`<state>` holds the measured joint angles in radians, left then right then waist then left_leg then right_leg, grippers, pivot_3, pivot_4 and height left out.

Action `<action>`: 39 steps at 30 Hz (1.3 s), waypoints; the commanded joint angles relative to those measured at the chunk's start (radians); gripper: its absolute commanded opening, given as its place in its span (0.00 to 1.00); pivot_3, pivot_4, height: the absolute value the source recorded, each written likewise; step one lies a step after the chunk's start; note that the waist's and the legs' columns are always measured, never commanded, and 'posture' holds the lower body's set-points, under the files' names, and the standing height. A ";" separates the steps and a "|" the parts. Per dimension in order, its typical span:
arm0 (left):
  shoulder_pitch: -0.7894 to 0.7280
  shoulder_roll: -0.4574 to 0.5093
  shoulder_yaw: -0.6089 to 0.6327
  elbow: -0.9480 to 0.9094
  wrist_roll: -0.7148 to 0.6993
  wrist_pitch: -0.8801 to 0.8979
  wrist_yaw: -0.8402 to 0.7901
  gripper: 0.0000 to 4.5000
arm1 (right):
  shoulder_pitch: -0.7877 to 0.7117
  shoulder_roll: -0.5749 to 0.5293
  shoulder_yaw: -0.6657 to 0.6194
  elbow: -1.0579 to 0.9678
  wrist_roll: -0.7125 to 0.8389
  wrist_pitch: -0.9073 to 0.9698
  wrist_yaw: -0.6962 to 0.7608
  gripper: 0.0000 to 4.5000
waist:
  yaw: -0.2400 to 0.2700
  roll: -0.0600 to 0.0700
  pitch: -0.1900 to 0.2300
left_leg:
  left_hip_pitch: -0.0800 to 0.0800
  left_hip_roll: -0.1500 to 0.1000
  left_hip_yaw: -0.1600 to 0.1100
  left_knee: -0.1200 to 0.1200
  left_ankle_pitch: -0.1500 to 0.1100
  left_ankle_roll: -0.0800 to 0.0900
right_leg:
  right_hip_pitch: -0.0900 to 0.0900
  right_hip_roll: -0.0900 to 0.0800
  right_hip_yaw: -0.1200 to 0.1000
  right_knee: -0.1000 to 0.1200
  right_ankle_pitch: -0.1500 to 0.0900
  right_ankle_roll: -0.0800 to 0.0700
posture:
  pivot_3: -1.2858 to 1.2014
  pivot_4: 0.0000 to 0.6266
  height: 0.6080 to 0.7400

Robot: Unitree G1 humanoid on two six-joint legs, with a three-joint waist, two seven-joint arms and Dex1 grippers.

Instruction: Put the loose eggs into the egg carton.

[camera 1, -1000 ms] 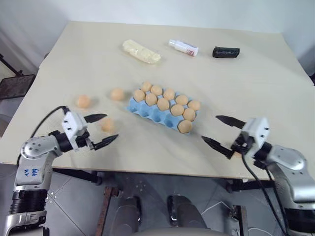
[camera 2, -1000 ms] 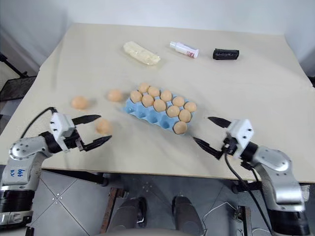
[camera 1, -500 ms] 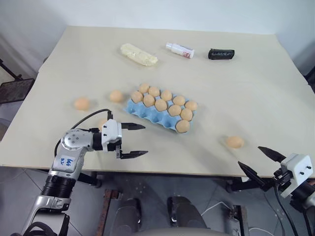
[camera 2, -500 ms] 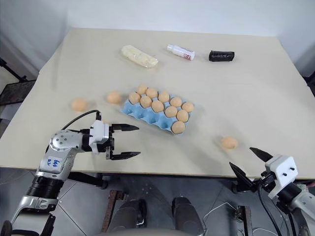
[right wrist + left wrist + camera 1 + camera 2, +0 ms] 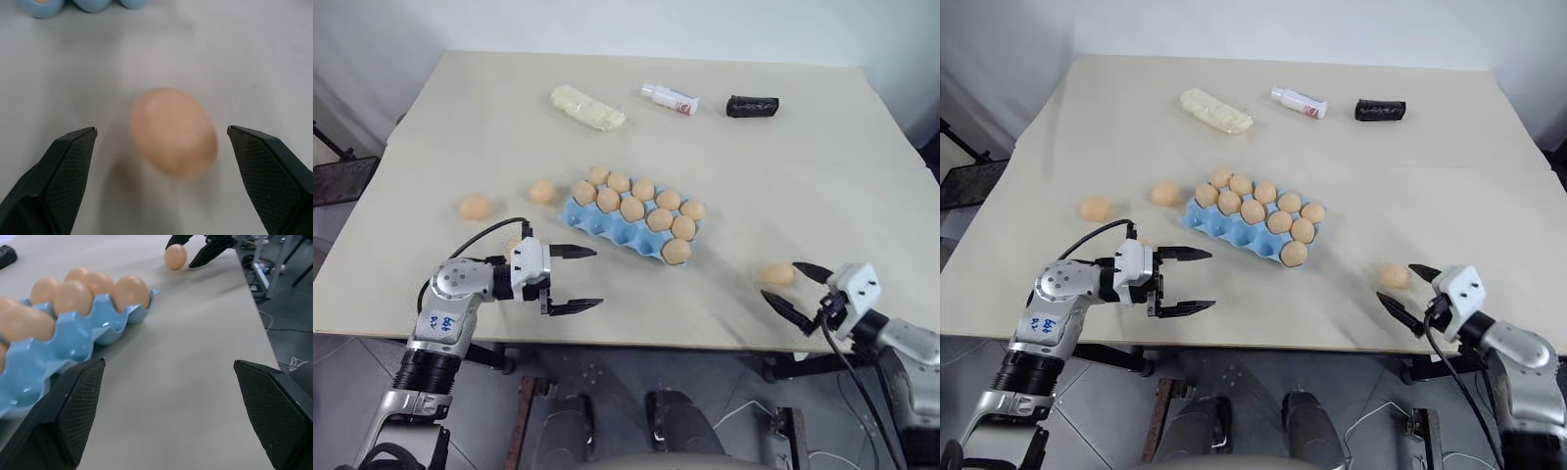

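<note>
The light blue egg carton [image 5: 605, 226] lies mid-table with several eggs in its back cups; its front row is bare except at the right end. One loose egg [image 5: 778, 274] rests near the front right edge. My right gripper [image 5: 779, 281] is open around it, a finger on each side and neither touching; the right wrist view shows the egg [image 5: 173, 132] centred in the gap. Three more loose eggs [image 5: 476, 207] [image 5: 542, 191] lie left of the carton. My left gripper [image 5: 597, 277] is open and empty, level, just in front of the carton's left end.
Along the far side of the table lie a pale yellow lumpy bundle [image 5: 588, 106], a small white bottle [image 5: 670, 98] and a black object [image 5: 751, 105]. The table's front edge [image 5: 685, 343] runs just under both grippers.
The right gripper swung out past the table's front edge and has come back around the right-hand egg. The left gripper moved right, toward the carton's front. The camera shifted slightly.
</note>
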<state>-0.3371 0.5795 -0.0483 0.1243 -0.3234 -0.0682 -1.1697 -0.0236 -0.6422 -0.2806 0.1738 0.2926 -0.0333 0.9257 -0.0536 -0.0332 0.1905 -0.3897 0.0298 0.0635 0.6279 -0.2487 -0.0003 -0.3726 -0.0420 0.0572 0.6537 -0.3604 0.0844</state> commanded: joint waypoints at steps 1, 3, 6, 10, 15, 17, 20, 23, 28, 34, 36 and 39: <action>0.015 0.011 0.025 -0.052 -0.003 -0.011 0.019 1.00 | -0.043 -0.008 0.018 0.061 -0.008 -0.049 0.022 0.91 | 0.001 0.000 0.000 | 0.000 0.000 0.000 0.000 0.000 0.000 | 0.000 0.000 0.000 0.000 0.000 0.000 | 0.52 0.24 1.00; 0.029 0.013 0.030 -0.066 -0.005 -0.008 0.033 1.00 | -0.066 -0.004 0.027 0.075 0.000 -0.051 0.031 0.78 | 0.001 0.000 0.000 | 0.000 0.000 0.000 0.000 0.000 0.000 | 0.000 0.000 0.000 0.000 0.000 0.000 | 0.52 0.24 1.00; 0.047 0.017 0.037 -0.081 -0.004 -0.004 0.051 1.00 | -0.079 -0.007 0.039 0.072 0.003 -0.057 0.036 0.54 | 0.002 0.000 0.000 | -0.001 0.000 0.000 0.000 0.000 0.000 | 0.000 0.000 0.000 0.000 0.000 0.000 | 0.52 0.24 1.00; 0.078 0.024 0.067 -0.094 -0.007 0.005 0.095 1.00 | -0.096 0.021 0.084 -0.087 0.042 0.027 0.020 0.39 | -0.001 0.000 0.000 | 0.000 0.000 0.000 0.000 0.000 0.000 | 0.000 0.000 0.000 0.000 0.000 0.000 | 0.52 0.24 1.00; 0.112 0.026 0.127 -0.102 -0.022 0.031 0.160 1.00 | -0.176 0.113 0.199 -0.333 0.080 0.210 -0.080 0.39 | -0.015 0.001 0.000 | 0.000 0.001 0.000 0.000 0.000 -0.001 | -0.001 0.001 0.000 0.003 0.000 0.000 | 0.52 0.24 1.00; 0.131 0.031 0.157 -0.105 -0.030 0.045 0.182 1.00 | -0.235 0.169 0.261 -0.406 0.093 0.291 -0.128 0.39 | -0.016 0.001 0.000 | 0.000 0.001 -0.001 0.000 0.000 -0.001 | -0.002 0.000 0.000 0.004 0.000 0.000 | 0.52 0.24 1.00; 0.162 0.042 0.191 -0.105 -0.026 0.051 0.205 1.00 | -0.327 0.238 0.350 -0.406 0.051 0.350 -0.177 0.39 | -0.016 0.001 0.000 | -0.001 0.001 -0.001 0.000 0.000 -0.001 | -0.002 0.000 0.000 0.003 0.000 0.000 | 0.52 0.24 1.00; 0.179 0.046 0.211 -0.108 -0.025 0.057 0.219 1.00 | -0.382 0.273 0.404 -0.363 0.005 0.363 -0.207 0.39 | -0.007 0.001 0.000 | -0.002 0.000 -0.002 -0.001 -0.001 -0.003 | -0.003 -0.002 -0.001 0.000 0.000 0.000 | 0.52 0.24 1.00; 0.209 0.048 0.237 -0.132 -0.026 0.062 0.236 1.00 | -0.451 0.312 0.452 -0.224 -0.085 0.272 -0.231 0.39 | 0.001 0.001 0.000 | -0.006 -0.001 -0.003 -0.003 -0.001 -0.002 | -0.005 -0.004 -0.004 -0.004 0.000 0.000 | 0.52 0.24 1.00; 0.247 0.049 0.266 -0.171 -0.035 0.075 0.259 1.00 | -0.434 0.279 0.432 -0.250 -0.045 0.265 -0.159 0.76 | -0.002 0.001 0.000 | -0.015 -0.001 -0.004 -0.006 -0.001 -0.001 | -0.013 -0.004 -0.007 -0.007 0.000 0.000 | 0.52 0.24 1.00; 0.251 0.049 0.269 -0.176 -0.035 0.078 0.268 1.00 | -0.414 0.258 0.414 -0.302 -0.005 0.275 -0.123 0.91 | -0.002 0.001 0.000 | -0.016 -0.001 -0.004 -0.006 -0.001 -0.001 | -0.015 -0.004 -0.009 -0.006 0.000 0.000 | 0.52 0.24 1.00; 0.257 0.052 0.282 -0.178 -0.037 0.081 0.279 1.00 | -0.344 0.200 0.373 -0.384 0.066 0.268 -0.041 1.00 | -0.001 0.001 0.000 | -0.017 0.000 -0.004 -0.006 -0.001 -0.001 | -0.016 -0.004 -0.010 -0.006 0.000 0.000 | 0.52 0.24 1.00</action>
<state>-0.0898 0.6170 0.2006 -0.0242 -0.3457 0.0139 -0.9017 -0.3932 -0.4144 0.1365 -0.1317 0.3022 0.2447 0.8336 -0.0545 -0.0324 0.1909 -0.4064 0.0292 0.0598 0.6220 -0.2498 -0.0011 -0.3879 -0.0459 0.0474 0.6481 -0.3604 0.0840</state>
